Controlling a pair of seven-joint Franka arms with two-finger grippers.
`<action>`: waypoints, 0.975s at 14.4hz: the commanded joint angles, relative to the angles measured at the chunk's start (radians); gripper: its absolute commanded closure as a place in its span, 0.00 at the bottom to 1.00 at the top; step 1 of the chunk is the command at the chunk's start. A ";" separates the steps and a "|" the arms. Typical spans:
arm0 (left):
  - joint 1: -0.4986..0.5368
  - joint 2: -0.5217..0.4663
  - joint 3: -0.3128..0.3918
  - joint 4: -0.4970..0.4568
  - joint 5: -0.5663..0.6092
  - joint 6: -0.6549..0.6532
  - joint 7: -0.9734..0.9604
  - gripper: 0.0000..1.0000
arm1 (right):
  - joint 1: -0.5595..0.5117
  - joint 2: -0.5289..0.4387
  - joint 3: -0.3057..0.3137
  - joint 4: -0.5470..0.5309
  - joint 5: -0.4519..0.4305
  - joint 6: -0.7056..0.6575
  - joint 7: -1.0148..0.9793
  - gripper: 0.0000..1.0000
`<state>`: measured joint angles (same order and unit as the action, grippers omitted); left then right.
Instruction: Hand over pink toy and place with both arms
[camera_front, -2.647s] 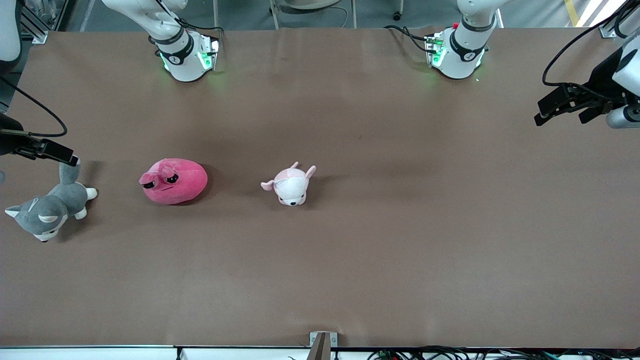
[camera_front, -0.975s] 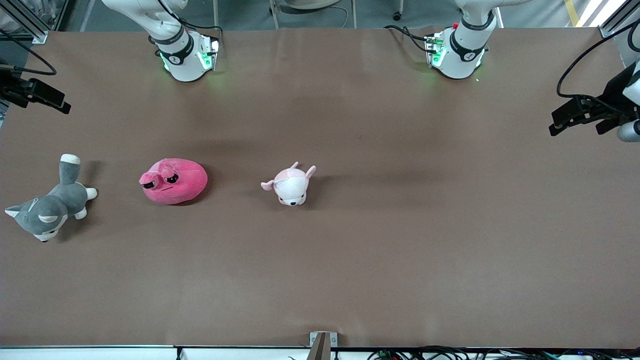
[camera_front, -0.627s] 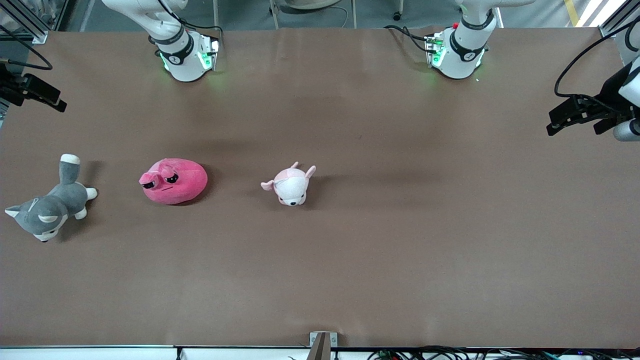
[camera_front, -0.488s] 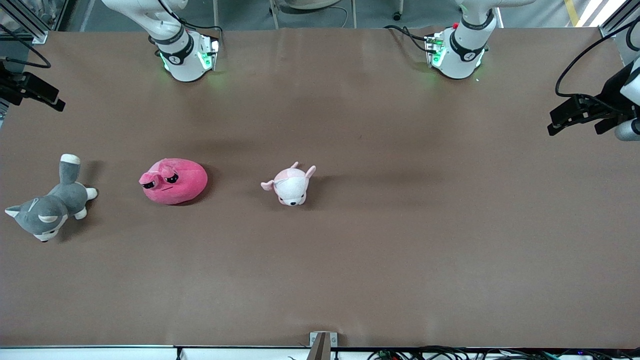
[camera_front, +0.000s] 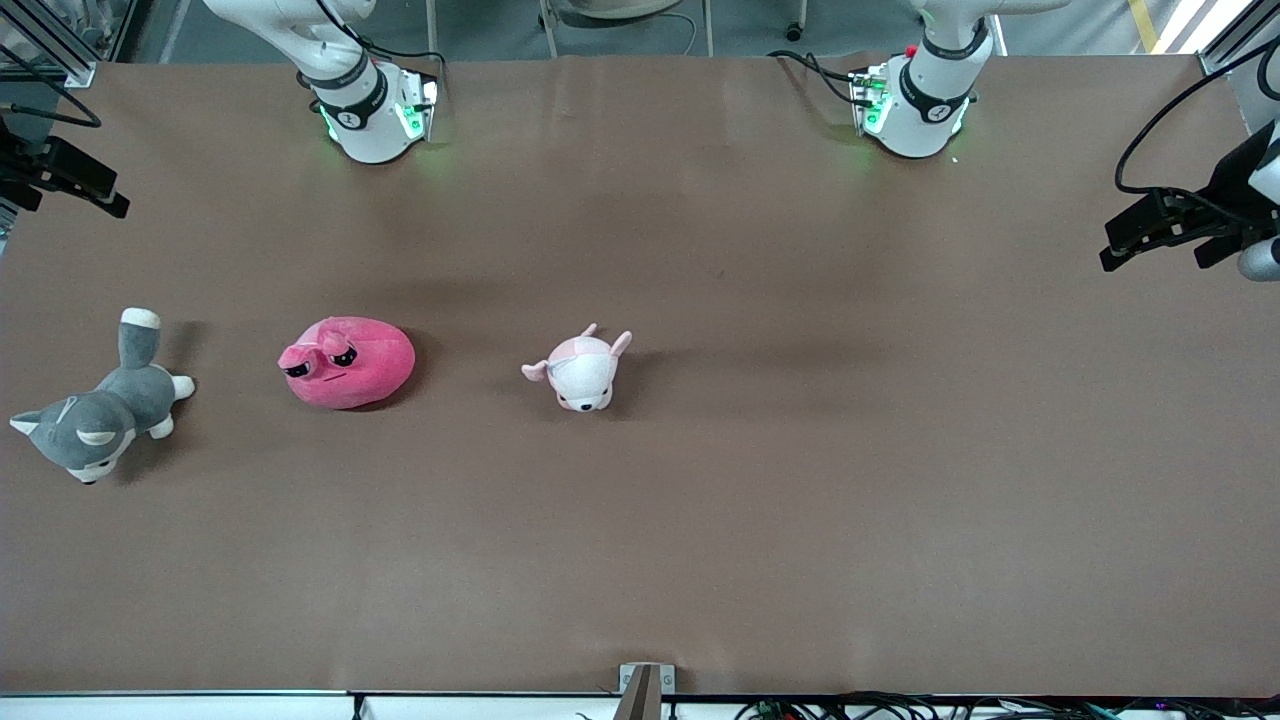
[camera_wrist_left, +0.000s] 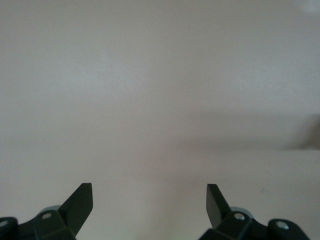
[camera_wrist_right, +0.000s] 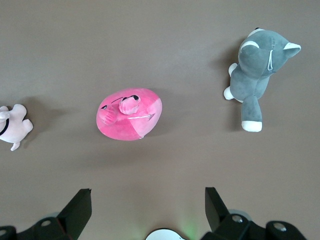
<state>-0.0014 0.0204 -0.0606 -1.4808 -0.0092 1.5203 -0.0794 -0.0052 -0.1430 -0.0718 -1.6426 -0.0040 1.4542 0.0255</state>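
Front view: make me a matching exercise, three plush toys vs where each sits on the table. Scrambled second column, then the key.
Things:
1. pink toy
2. pale pink-and-white plush
3. grey-and-white dog plush

Places:
A. closest to the right arm's end of the table
B. in the middle of the row, between the other two plush
C. closest to the left arm's end of the three

Pairs: 1-B, 2-C, 3-A

Both grippers are open and hold nothing: the right gripper is over its end of the table, the left gripper over the other end.
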 joint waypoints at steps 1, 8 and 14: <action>-0.008 0.003 0.002 0.014 0.011 -0.006 0.016 0.00 | -0.005 -0.033 0.004 -0.033 0.010 0.012 -0.016 0.00; -0.009 0.003 0.001 0.014 0.011 -0.006 0.015 0.00 | 0.001 -0.035 0.009 -0.031 0.010 -0.012 -0.015 0.00; -0.009 0.003 0.001 0.014 0.011 -0.006 0.015 0.00 | 0.001 -0.035 0.009 -0.031 0.018 -0.011 -0.015 0.00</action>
<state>-0.0036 0.0204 -0.0634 -1.4808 -0.0092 1.5202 -0.0791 -0.0045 -0.1465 -0.0638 -1.6430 -0.0012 1.4359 0.0188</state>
